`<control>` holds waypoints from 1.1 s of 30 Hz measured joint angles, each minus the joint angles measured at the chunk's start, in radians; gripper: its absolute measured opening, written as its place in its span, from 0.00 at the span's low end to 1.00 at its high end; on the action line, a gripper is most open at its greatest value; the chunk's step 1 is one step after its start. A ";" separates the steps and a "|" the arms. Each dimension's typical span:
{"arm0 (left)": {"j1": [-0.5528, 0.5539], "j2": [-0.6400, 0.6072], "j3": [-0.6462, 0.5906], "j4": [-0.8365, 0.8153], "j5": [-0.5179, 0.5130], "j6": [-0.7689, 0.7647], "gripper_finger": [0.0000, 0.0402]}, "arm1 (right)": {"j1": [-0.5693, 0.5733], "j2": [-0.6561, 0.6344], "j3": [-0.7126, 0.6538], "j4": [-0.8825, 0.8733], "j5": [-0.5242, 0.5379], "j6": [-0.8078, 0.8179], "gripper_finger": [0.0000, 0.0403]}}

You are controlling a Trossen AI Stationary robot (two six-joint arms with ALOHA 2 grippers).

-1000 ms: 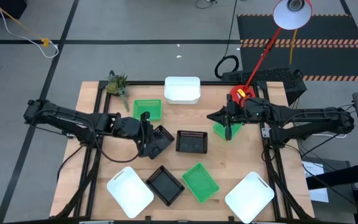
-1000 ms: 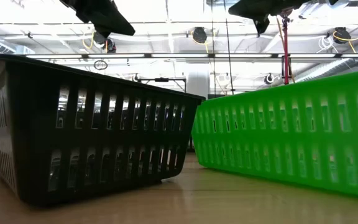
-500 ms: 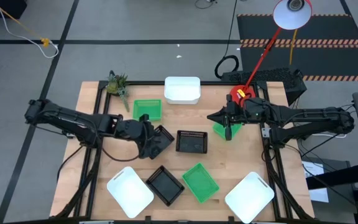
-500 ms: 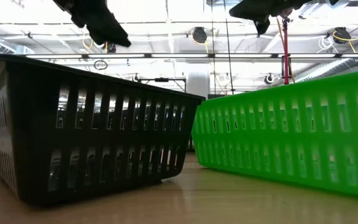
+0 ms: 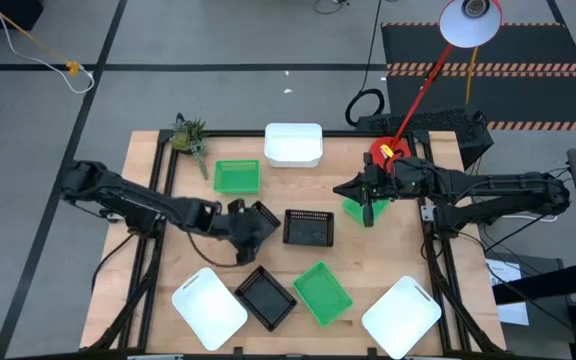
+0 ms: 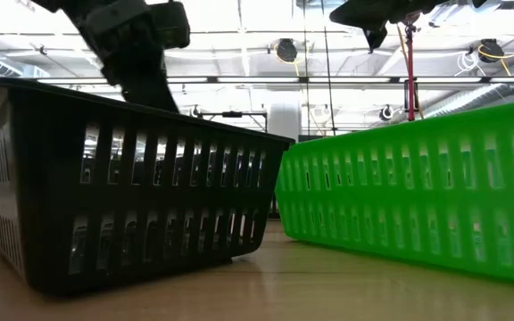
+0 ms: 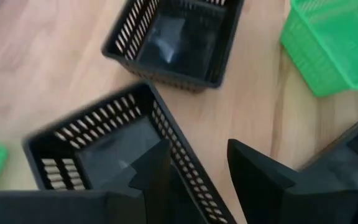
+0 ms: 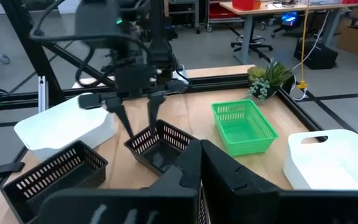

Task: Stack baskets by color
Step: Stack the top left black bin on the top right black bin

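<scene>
My left gripper (image 5: 245, 222) stands open over a black basket (image 5: 260, 224) left of the table's middle. In the left wrist view, one finger (image 7: 157, 180) shows over this black basket's edge and the other (image 7: 253, 183) over bare wood beside it, both still above the baskets. Two more black baskets (image 5: 308, 228) (image 5: 265, 297) lie nearby. My right gripper (image 5: 343, 188) waits shut, high at the right, above a partly hidden green basket (image 5: 354, 211). Other green baskets (image 5: 236, 176) (image 5: 323, 292) and white baskets (image 5: 293, 143) (image 5: 208, 307) (image 5: 401, 315) rest flat on the table.
A small plant (image 5: 189, 135) stands at the far left corner. A red lamp base (image 5: 388, 152) stands behind the right arm, and its rod leans out to a white shade (image 5: 470, 22). Bare wood shows at the near middle edge (image 5: 298, 335).
My left gripper has come down toward the black basket left of the middle, rolled at the wrist and opened. Its fingers are still above the basket's rim. The basket has stayed where it was.
</scene>
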 joint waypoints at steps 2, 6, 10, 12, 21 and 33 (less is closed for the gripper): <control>-0.039 0.014 0.000 -0.014 -0.048 -0.033 0.40 | 0.000 0.000 0.000 0.000 0.000 -0.001 0.00; -0.102 0.021 0.000 -0.022 -0.094 -0.096 0.40 | 0.000 0.000 0.000 0.000 0.000 -0.002 0.00; -0.141 0.022 0.000 -0.025 -0.098 -0.135 0.40 | 0.000 0.000 0.000 0.000 0.000 -0.002 0.00; -0.149 0.022 0.000 -0.030 -0.105 -0.150 0.40 | 0.000 0.000 0.000 0.000 0.000 -0.001 0.00; -0.183 0.096 0.000 -0.073 -0.216 -0.223 0.40 | 0.000 0.000 0.000 -0.011 0.000 0.001 0.00; -0.196 0.194 0.000 -0.045 -0.231 -0.265 0.40 | 0.000 0.000 0.000 -0.038 0.000 0.001 0.00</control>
